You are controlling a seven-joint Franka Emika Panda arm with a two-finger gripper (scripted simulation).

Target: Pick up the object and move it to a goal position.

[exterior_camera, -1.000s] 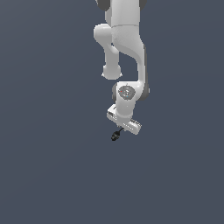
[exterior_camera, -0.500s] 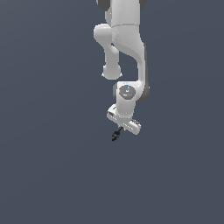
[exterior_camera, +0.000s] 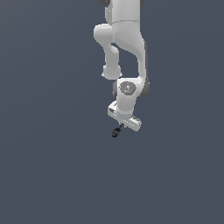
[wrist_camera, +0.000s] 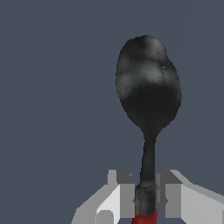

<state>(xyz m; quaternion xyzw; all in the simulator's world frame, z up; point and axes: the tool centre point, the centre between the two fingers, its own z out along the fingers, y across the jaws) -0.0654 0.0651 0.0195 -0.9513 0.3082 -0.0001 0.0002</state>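
**Spoon pinched between the jaws, bowl end sticking out**

The gripper (wrist_camera: 145, 199) is closed on the spoon (wrist_camera: 148, 96), its two grey fingers (wrist_camera: 125, 194) pressed against either side of the slender dark neck. Just behind the fingers the handle turns red. The rounded black bowl extends well beyond the fingertips, in line with the gripper.

In the exterior view the white arm (exterior_camera: 127, 43) hangs down against a plain dark grey background. The spoon (exterior_camera: 117, 131) pokes out below the gripper (exterior_camera: 122, 125) toward the exterior view's left, its black knob-like end lowest.
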